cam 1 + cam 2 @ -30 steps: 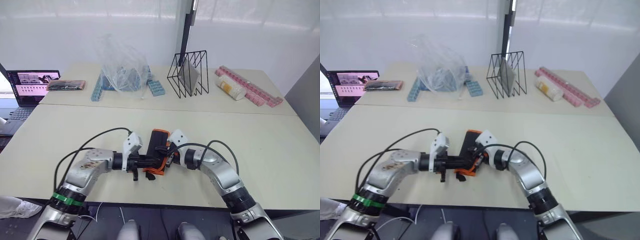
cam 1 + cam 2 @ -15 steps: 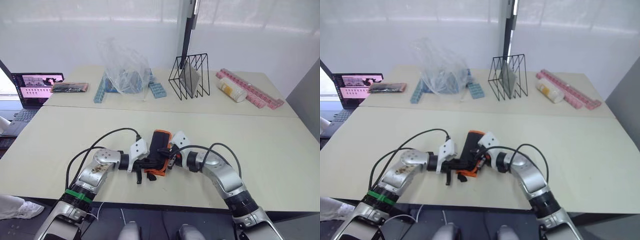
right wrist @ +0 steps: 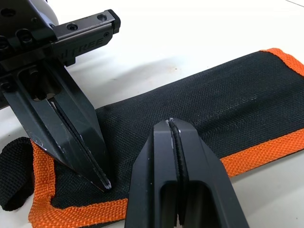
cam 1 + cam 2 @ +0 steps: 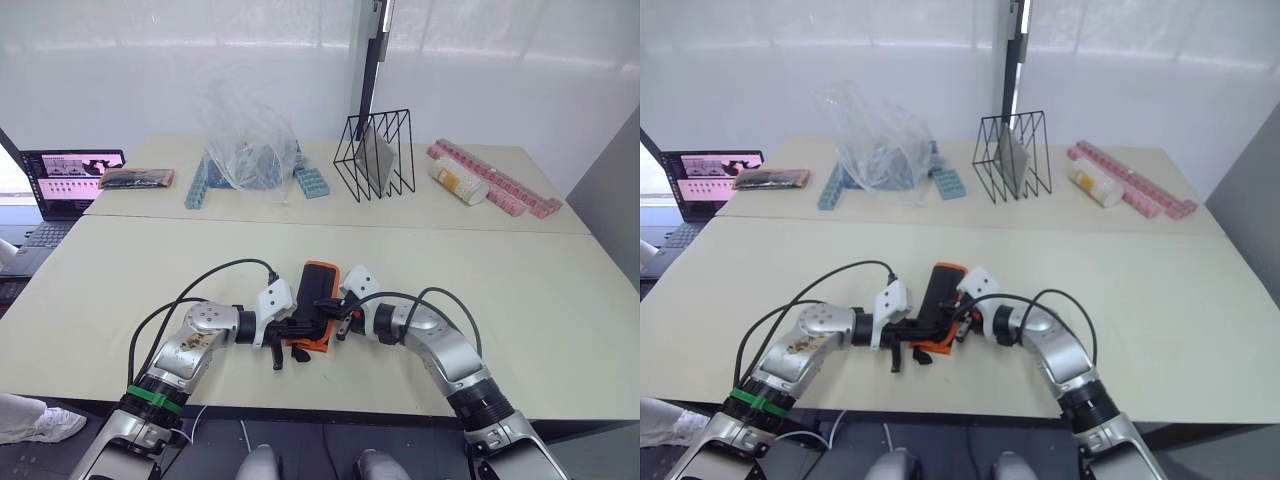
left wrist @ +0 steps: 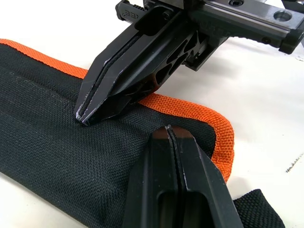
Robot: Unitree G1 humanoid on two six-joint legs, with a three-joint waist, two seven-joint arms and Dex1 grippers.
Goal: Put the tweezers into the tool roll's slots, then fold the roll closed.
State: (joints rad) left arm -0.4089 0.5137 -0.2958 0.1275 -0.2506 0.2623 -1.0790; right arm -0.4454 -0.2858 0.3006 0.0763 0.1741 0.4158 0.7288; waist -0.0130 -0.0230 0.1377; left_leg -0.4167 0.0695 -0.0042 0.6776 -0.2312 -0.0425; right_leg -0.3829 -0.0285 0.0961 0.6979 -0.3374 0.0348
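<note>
Near you, the tool roll [image 4: 318,305] lies folded shut at the front of the table [image 4: 520,290], its black cloth outside up and its orange edge showing. You cannot see the slots or the tweezers; they may be tucked inside.

Both grippers sit on top of it. The left gripper [image 5: 170,134] has its 2 fingers pressed together, with nothing between them, tip down on the black cloth. The right gripper [image 3: 170,124] looks the same: 2 fingers closed together, holding nothing, tip resting on the roll near the orange edge. The small black strap [image 3: 14,175] pokes out at the near end of the roll.

Since 1 second ago, your left gripper has moved lower and turned slightly, and both tips are now on the roll, and the roll has not moved. That likely means you are pressing the fold flat, so the task looks almost done.

Farther back you see a wire rack [image 4: 376,155], a clear plastic bag [image 4: 245,135] and a laptop [image 4: 62,180].
</note>
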